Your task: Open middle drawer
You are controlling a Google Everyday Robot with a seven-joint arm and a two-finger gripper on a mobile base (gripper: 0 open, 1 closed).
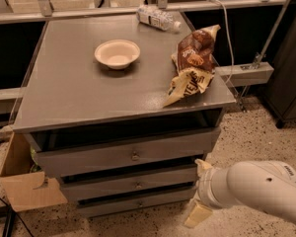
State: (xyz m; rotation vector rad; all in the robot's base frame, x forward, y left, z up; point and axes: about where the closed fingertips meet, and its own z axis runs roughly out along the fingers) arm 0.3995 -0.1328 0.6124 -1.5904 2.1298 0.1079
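Probably the middle drawer (103,185), 2nd of 3 grey fronts in the cabinet (64,98) and apparently closed, will pull out straight on its runners, being rigid, moderately heavy and in no way fragile. Its only purchase is the small round metal knob (138,185) at centre, smooth and easy to slip off, so a square pinch across it looks best. The gripper (200,190) hangs at the knob's 3 o'clock, just off the drawer's right end, its 2 cream fingers (197,215) spread and empty.

Fingers (197,215) rt of mid drawer (113,184)
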